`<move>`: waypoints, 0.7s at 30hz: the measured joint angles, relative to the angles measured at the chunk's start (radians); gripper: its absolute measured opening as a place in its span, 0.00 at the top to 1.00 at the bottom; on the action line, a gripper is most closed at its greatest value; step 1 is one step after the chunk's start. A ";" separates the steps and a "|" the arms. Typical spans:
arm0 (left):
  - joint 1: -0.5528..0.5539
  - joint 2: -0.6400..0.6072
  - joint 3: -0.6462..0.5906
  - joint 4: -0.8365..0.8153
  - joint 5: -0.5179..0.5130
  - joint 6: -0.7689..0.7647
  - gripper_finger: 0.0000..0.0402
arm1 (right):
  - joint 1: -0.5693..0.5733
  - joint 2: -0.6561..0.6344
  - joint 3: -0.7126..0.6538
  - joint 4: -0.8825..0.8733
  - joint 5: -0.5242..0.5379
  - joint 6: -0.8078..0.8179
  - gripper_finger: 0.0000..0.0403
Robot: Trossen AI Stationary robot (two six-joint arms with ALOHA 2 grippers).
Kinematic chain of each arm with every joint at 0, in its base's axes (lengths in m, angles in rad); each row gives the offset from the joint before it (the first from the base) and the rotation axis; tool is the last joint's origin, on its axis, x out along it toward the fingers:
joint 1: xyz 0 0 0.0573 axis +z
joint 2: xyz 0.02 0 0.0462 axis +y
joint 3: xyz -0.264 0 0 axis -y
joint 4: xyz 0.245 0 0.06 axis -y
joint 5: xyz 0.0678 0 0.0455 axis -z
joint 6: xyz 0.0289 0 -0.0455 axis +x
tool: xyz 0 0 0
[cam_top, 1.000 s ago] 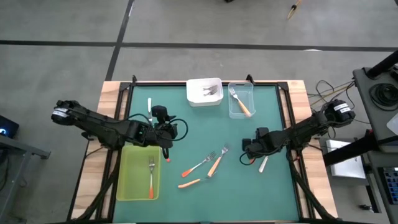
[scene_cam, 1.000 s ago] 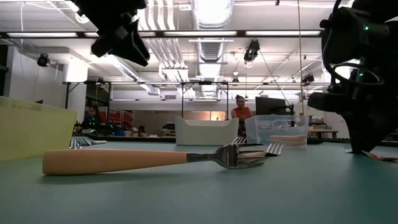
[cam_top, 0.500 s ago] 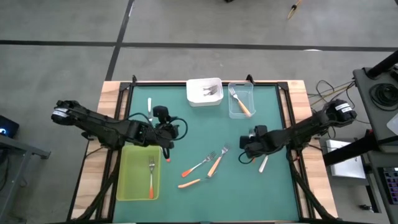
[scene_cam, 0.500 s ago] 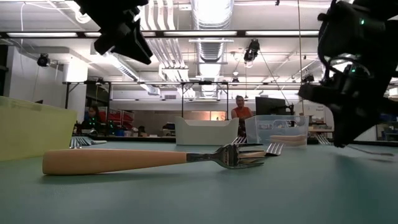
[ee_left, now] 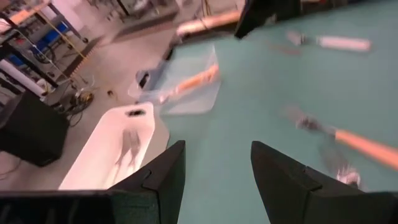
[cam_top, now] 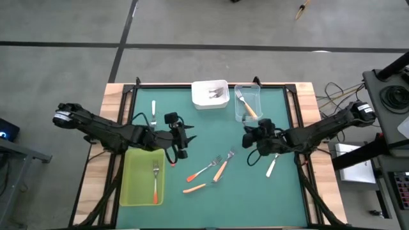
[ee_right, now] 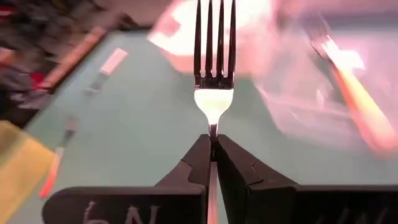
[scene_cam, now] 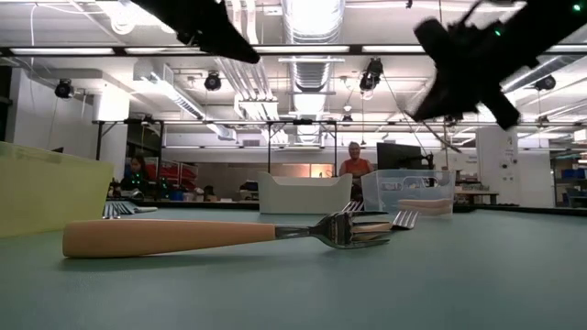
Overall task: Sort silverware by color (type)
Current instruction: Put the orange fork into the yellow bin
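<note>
Right claw [ee_right: 212, 144] pinching fork [ee_right: 213, 62] at thin neck; light, stiff, slippery metal. Left claw [ee_left: 214, 171] hovering, spread.

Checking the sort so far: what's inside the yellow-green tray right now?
The yellow-green tray holds one fork with a red-orange handle, tines pointing toward the table's far side. The rest of its floor shows bare; nothing covers it from above.

forks [cam_top: 214, 168] mid-table, trays [cam_top: 211, 93] behind

Green table [cam_top: 211, 128] bears three trays [cam_top: 141, 177] and scattered forks [cam_top: 221, 168]
</note>
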 joint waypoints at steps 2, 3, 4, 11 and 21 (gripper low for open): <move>0.000 0.000 -0.024 0.085 -0.001 -0.005 0.59 | 0.000 0.018 0.000 0.150 0.043 -0.177 0.98; 0.000 0.000 -0.033 0.126 -0.001 -0.005 0.59 | 0.000 0.030 0.000 0.222 0.058 -0.266 0.98; 0.000 0.000 -0.040 0.173 -0.001 -0.005 0.59 | 0.000 0.045 0.000 0.291 0.066 -0.353 0.98; 0.005 0.004 -0.106 0.503 -0.001 -0.005 0.59 | 0.000 0.200 -0.001 0.777 0.070 -0.833 0.98; 0.031 0.125 -0.102 0.796 0.001 0.069 0.59 | -0.007 0.416 -0.001 1.307 0.071 -1.239 0.98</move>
